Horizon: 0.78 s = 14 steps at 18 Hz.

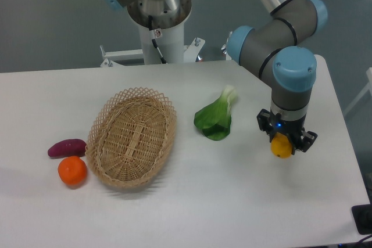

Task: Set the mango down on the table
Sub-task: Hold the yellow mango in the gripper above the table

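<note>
Seeing my arm reaching in from upper right, silver link sloping down to grey elbow joints with blue caps. Wrist hanging vertical, pointing straight down over right side of table [325,201]. Gripper [283,146] facing down, black fingers [304,142] closing around mango [281,147], yellow end poking out below, small blue light glowing on wrist

The desk [244,201] was plain white. The mango [282,147] showed yellow-orange in the black pincer [283,143]. The basket [132,136] was tan, in an open woven lattice. The leafy vegetable [215,119] was green, the tangerine [72,170] orange, the sweet potato [67,147] purple.
</note>
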Motion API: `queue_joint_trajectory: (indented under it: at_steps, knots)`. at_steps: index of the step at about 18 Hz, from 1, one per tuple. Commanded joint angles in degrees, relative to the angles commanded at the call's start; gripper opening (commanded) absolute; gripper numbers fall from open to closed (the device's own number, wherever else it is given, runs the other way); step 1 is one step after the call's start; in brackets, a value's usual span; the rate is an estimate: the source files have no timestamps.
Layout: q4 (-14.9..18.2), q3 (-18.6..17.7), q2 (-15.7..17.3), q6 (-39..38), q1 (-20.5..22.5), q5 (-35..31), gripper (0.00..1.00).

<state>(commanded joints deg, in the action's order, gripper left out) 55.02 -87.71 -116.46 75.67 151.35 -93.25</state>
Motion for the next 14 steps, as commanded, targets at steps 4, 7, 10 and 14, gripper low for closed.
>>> queue_joint_trajectory:
  at_steps: [4,7,10,14]
  knots:
    - [-0.1,0.0,-0.1,-0.5,0.0,0.1,0.35]
    - [-0.1,0.4,-0.2,-0.6,0.0,0.3,0.35]
    - [-0.1,0.2,-0.3,-0.7,-0.1,-0.1,0.35]
    - [-0.3,-1.8,0.3,-0.6,0.3,0.7,0.34]
